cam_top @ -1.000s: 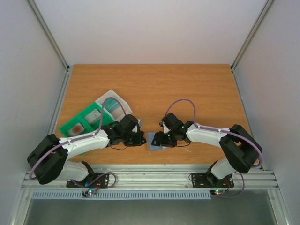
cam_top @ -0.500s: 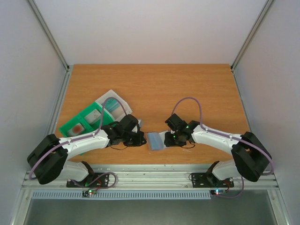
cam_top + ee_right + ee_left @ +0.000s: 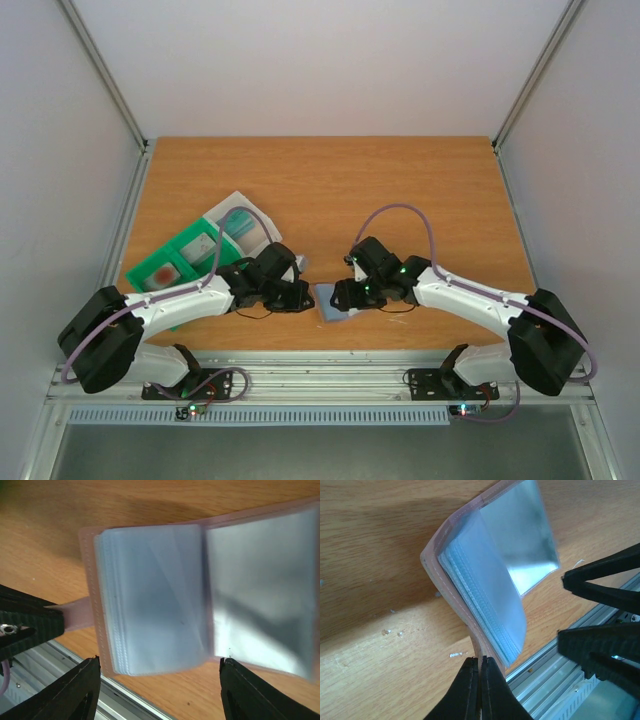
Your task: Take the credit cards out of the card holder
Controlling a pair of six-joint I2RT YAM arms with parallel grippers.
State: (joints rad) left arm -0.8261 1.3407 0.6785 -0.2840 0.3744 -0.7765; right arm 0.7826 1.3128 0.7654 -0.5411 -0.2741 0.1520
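The card holder (image 3: 327, 301) is held in the air, open like a booklet, near the table's front edge, between both grippers. In the left wrist view the card holder (image 3: 485, 575) shows a pinkish-grey cover and a stack of pale blue leaves. My left gripper (image 3: 480, 667) is shut on the holder's thin tab. My right gripper (image 3: 159, 661) is open, its fingers spread to either side of the blue stack in the card holder (image 3: 150, 610), hovering over it. I cannot tell single credit cards apart from the leaves. In the top view the left gripper (image 3: 303, 297) and right gripper (image 3: 345, 297) nearly meet.
A green compartment tray (image 3: 175, 262) and a clear plastic box (image 3: 240, 222) lie behind the left arm. The aluminium rail (image 3: 320, 372) runs just in front of the holder. The right gripper's fingers (image 3: 602, 587) show in the left wrist view.
My right gripper pulled back to the right half a second ago and has now moved left over the holder again. The left gripper has kept its hold and place.
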